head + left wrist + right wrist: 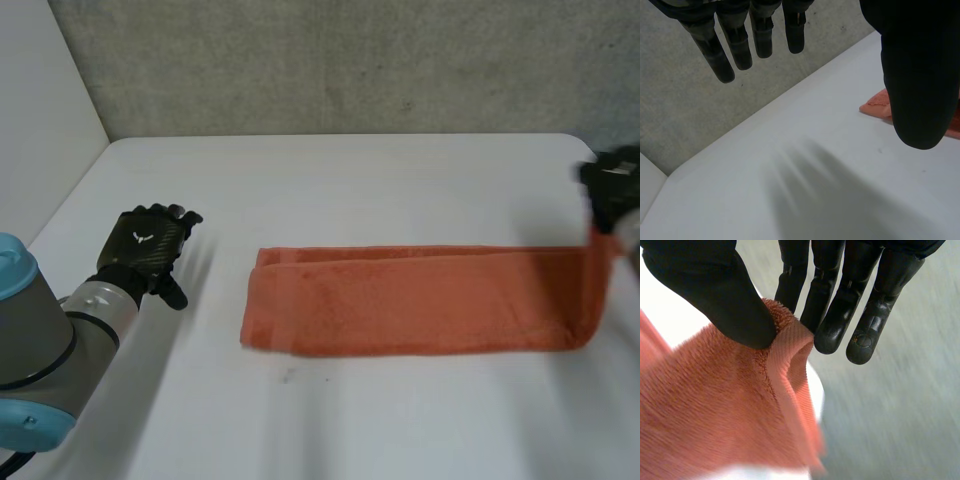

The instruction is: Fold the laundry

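Observation:
An orange towel (410, 300) lies folded into a long strip across the middle of the white table (330, 180). Its right end is lifted off the table by my right hand (612, 190), which pinches the towel's edge (785, 340) between thumb (725, 300) and fingers (830, 305). My left hand (150, 245) hovers over the table to the left of the towel, apart from it, fingers (740, 40) straight and holding nothing. Beside its thumb (920, 75) a corner of the towel (877, 106) shows.
A grey wall (350, 60) runs behind the table's far edge. A white panel (40, 110) stands at the left side. Bare table surface lies in front of and behind the towel.

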`<action>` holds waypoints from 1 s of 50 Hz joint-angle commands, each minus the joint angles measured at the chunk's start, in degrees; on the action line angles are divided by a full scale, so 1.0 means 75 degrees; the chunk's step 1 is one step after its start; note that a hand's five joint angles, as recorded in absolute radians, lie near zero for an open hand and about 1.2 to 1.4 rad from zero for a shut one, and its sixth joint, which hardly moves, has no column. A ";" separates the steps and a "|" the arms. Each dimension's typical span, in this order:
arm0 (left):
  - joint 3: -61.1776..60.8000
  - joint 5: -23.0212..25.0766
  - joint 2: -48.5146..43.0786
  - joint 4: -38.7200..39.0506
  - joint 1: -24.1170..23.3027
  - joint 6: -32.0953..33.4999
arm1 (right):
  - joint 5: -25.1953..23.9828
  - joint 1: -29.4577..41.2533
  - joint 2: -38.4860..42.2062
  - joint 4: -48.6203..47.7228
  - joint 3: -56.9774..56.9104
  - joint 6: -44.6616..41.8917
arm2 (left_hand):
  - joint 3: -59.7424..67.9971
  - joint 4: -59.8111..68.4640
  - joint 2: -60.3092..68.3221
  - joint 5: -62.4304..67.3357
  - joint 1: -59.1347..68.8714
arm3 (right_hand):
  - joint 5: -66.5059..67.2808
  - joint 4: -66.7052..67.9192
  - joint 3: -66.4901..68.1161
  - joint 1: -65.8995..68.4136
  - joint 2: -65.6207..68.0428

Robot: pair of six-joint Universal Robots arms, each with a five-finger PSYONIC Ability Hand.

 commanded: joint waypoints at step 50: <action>-0.0026 -0.0009 -0.0034 0.0022 -0.0108 0.0037 | -0.1229 0.1059 0.0316 0.0173 0.2219 0.2769 | -0.0047 0.0024 0.0037 0.0072 -0.0010 | 0.1845 0.1560 0.1613 0.3291 0.1671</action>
